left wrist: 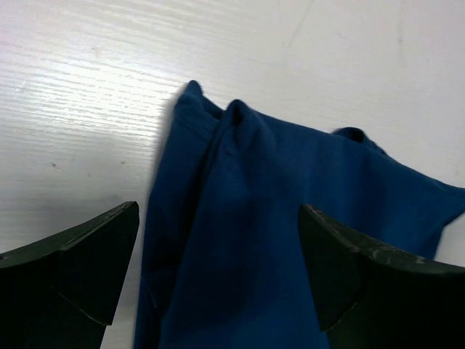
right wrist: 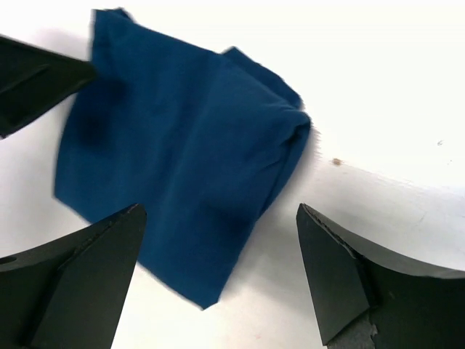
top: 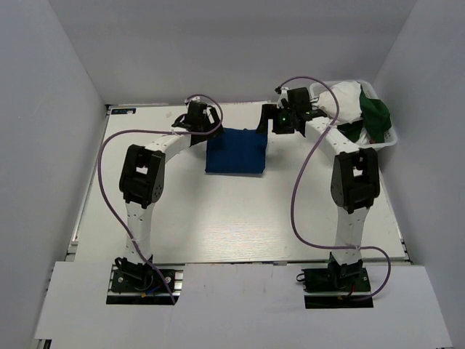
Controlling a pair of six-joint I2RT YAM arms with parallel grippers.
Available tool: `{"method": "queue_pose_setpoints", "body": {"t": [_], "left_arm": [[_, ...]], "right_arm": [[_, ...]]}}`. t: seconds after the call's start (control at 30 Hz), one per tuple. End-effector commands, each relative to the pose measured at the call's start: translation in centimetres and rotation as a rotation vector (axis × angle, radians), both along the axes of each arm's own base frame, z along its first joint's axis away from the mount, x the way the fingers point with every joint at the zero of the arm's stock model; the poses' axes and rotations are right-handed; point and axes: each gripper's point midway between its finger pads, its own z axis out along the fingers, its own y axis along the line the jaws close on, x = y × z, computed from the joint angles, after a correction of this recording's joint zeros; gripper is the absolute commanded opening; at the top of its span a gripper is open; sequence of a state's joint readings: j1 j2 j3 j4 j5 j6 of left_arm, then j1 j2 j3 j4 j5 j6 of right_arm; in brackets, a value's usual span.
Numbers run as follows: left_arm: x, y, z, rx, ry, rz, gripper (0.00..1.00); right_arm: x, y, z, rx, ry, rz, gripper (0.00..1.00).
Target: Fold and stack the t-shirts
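Note:
A royal blue t-shirt [top: 236, 151] lies folded into a rough square on the table's far middle. My left gripper [top: 209, 128] hovers at its back left corner, jaws wide apart over the bunched cloth [left wrist: 290, 211], holding nothing. My right gripper [top: 268, 123] hangs at the back right corner. It is open too, with the shirt's corner [right wrist: 182, 160] below and between its fingers, untouched. In the right wrist view a left finger [right wrist: 36, 80] shows at the upper left. A white t-shirt [top: 345, 100] and a dark green t-shirt [top: 376, 116] are heaped in the basket.
The white mesh basket [top: 383, 142] stands at the back right corner, close to the right arm's elbow. White walls enclose the table on three sides. Purple cables loop off both arms over the table [top: 218, 218].

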State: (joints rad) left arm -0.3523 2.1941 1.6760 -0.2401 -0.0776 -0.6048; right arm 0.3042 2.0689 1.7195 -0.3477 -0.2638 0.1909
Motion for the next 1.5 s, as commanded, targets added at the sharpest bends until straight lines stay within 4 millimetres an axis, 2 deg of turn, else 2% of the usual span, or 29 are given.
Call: {"method": "queue_pose_setpoints", "body": {"t": [0.0, 0.17, 0.2, 0.23, 0.33, 0.4, 0.47, 0.5, 0.57, 0.6, 0.63, 0.67, 0.7, 0.73, 0.77, 0.8, 0.87, 0.9, 0.93, 0.97, 1.03, 1.07, 1.13, 1.17, 1.23, 1.27, 1.3, 1.33, 1.47], "left_arm": [[-0.1, -1.0, 6.0, -0.055, -0.112, -0.051, 1.0], [-1.4, -2.9, 5.2, -0.076, -0.097, -0.14, 1.0], [-1.5, -3.2, 4.6, -0.081, -0.084, -0.15, 1.0], [-2.3, -3.2, 2.9, -0.086, -0.037, -0.159, 1.0], [-4.6, -4.1, 0.4, -0.11, 0.031, -0.215, 1.0], [-6.3, -4.0, -1.2, -0.12, 0.075, -0.238, 1.0], [-7.4, -3.7, -2.0, -0.119, 0.103, -0.243, 1.0], [-8.6, -3.1, -2.5, -0.1, 0.126, -0.241, 1.0], [-10.3, -3.2, -2.7, -0.099, 0.137, -0.274, 1.0], [-12.4, -2.7, -4.1, -0.101, 0.188, -0.286, 1.0], [-13.4, -2.9, -2.8, -0.109, 0.164, -0.312, 1.0], [-14.6, -3.2, -2.6, -0.117, 0.166, -0.333, 1.0], [-17.1, -2.4, -4.1, -0.113, 0.221, -0.339, 1.0], [-18.7, -2.9, -4.0, -0.111, 0.218, -0.365, 1.0], [-20.9, -2.3, -3.5, -0.112, 0.212, -0.375, 1.0], [-21.8, -2.0, -3.0, -0.128, 0.211, -0.373, 1.0], [-23.8, -2.4, -1.7, -0.131, 0.189, -0.408, 1.0], [-23.6, -1.6, 0.7, -0.114, 0.13, -0.377, 1.0], [-23.7, -1.4, 1.8, -0.101, 0.103, -0.368, 1.0], [-23.6, -0.9, 2.7, -0.072, 0.07, -0.336, 1.0], [-23.3, -0.1, 5.8, -0.063, -0.015, -0.311, 1.0], [-22.7, 0.3, 6.8, -0.051, -0.048, -0.283, 1.0], [-22.0, 0.6, 7.8, -0.033, -0.085, -0.264, 1.0], [-21.1, 0.7, 8.0, -0.019, -0.093, -0.243, 1.0], [-20.2, 0.3, 8.0, 0.005, -0.079, -0.257, 1.0], [-19.8, 0.1, 7.6, 0.012, -0.062, -0.257, 1.0], [-19.4, -0.1, 5.8, 0.039, -0.012, -0.264, 1.0], [-18.7, -0.4, 6.1, 0.054, -0.017, -0.278, 0.98], [-17.0, -1.1, 4.3, 0.089, 0.015, -0.286, 0.9]], "right_arm": [[-0.9, 1.4, 1.7, 0.017, -0.068, 0.032, 0.9], [-3.3, 5.0, -0.4, 0.031, -0.025, 0.142, 0.9], [-3.5, 5.2, -0.8, 0.035, -0.017, 0.146, 0.9], [-3.7, 5.6, -2.0, 0.033, 0.007, 0.152, 0.9], [-5.1, 6.5, -4.2, 0.05, 0.064, 0.184, 0.9], [-6.4, 6.6, -6.1, 0.044, 0.106, 0.183, 0.9], [-7.4, 6.7, -6.3, 0.044, 0.111, 0.192, 0.9], [-8.9, 6.0, -8.3, 0.036, 0.164, 0.176, 0.9], [-10.9, 5.6, -8.5, 0.023, 0.175, 0.194, 0.9], [-12.5, 5.0, -9.8, 0.009, 0.207, 0.196, 0.9], [-13.4, 5.1, -9.9, 0.01, 0.213, 0.198, 0.9], [-15.2, 4.8, -9.5, 0.011, 0.214, 0.209, 0.9], [-17.2, 4.0, -10.8, 0.002, 0.265, 0.196, 0.9], [-18.7, 3.7, -10.9, 0.012, 0.267, 0.202, 0.9], [-19.8, 4.2, -10.0, 0.02, 0.257, 0.222, 0.9], [-21.9, 3.4, -11.2, -0.005, 0.299, 0.227, 0.9], [-23.6, 3.5, -9.1, -0.012, 0.268, 0.259, 0.9], [-24.2, 3.9, -7.7, -0.008, 0.229, 0.279, 0.9], [-25.6, 3.6, -7.9, -0.022, 0.248, 0.286, 0.9], [-25.6, 3.7, -5.5, -0.002, 0.18, 0.291, 0.9], [-25.7, 3.5, -4.5, 0.001, 0.15, 0.278, 0.9], [-25.1, 3.2, -3.0, 0.006, 0.098, 0.258, 0.9], [-24.5, 3.0, -2.2, 0.001, 0.068, 0.241, 0.9], [-23.0, 2.5, -1.2, -0.029, 0.019, 0.184, 0.9], [-20.7, 2.0, -0.3, -0.053, -0.008, 0.095, 0.9], [-20.3, 1.7, -0.5, -0.076, 0.0, 0.067, 0.9], [-19.8, 1.5, -0.6, -0.081, 0.01, 0.037, 0.9], [-19.1, 1.5, -1.3, -0.087, 0.039, 0.006, 0.9], [-16.8, 0.3, -2.1, -0.089, 0.075, -0.124, 0.9]]}}
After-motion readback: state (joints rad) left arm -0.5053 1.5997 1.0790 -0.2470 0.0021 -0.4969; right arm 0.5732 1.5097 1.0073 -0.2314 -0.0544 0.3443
